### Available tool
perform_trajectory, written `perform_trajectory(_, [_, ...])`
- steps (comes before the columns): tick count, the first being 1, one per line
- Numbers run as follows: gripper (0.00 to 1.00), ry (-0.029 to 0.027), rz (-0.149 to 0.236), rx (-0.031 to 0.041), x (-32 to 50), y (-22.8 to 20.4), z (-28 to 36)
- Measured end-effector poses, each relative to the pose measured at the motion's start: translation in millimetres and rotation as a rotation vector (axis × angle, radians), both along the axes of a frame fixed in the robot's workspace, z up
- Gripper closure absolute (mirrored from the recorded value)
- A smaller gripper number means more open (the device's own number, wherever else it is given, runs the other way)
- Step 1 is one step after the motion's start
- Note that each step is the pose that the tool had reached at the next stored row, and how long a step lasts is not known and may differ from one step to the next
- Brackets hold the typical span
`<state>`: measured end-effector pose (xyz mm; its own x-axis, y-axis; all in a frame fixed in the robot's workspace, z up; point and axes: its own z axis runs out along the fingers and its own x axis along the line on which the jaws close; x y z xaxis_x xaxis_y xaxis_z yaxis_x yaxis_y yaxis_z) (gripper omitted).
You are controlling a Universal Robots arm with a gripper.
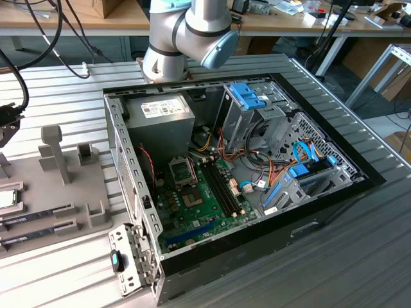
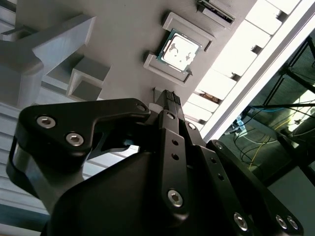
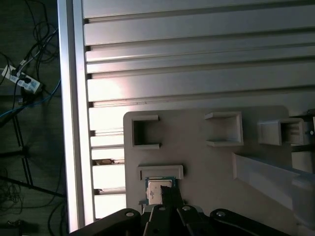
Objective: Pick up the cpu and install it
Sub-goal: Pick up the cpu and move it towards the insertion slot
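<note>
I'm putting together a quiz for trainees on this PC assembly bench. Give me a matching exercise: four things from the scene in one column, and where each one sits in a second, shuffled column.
Things
1. cpu
2. power supply
3. memory sticks
4. gripper

Places
A. inside the open computer case, in the corner by the arm
B. over the fixture plate, tip close to the cpu
C. in a pale square holder on the fixture plate
D. in long narrow slots on the fixture plate

Pairs: 1-C, 2-A, 3-D, 4-B
</note>
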<state>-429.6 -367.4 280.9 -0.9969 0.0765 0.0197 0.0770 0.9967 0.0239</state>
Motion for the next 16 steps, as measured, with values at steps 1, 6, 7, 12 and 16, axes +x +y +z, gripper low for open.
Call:
perform_trajectory(1, [0.89,-0.0001,0.000,0.0000,0.0,0.0,-0.1])
perform_trajectory(6, [0.89,0.0000,0.000,0.0000,0.0,0.0,-0.1])
perform_trajectory(7, [0.89,0.0000,0.000,0.0000,0.0,0.0,-0.1])
perform_trajectory(12, [0.83,0.0000,0.000,0.0001,0.0,0.0,-0.2])
perform_trajectory(16, [0.64,0.0000,0.000,0.0001,0.0,0.0,-0.3])
